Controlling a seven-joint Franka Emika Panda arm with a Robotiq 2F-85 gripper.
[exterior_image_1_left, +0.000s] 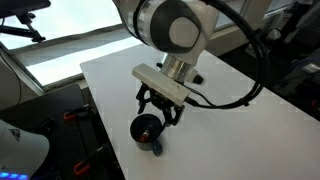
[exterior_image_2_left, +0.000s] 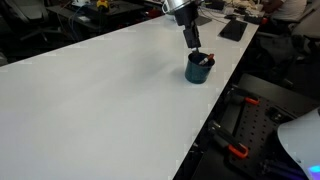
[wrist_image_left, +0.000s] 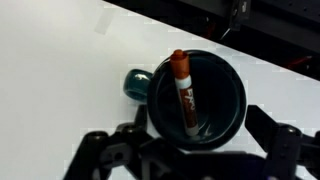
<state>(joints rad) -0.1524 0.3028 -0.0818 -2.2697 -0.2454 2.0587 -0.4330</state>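
the claw (exterior_image_1_left: 160, 113) hangs with jaws apart just above a dark teal ceramic mug (wrist_image_left: 228, 85) on the white worktop (exterior_image_1_left: 110, 80); an orange-capped white marker (wrist_image_left: 184, 92) leans inside, seemingly untouched.

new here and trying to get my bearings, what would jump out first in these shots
A dark teal mug stands near one edge of a wide white table, with a red-tipped marker leaning inside it. Right above the mug hangs the robot's gripper, jaws open and holding nothing.
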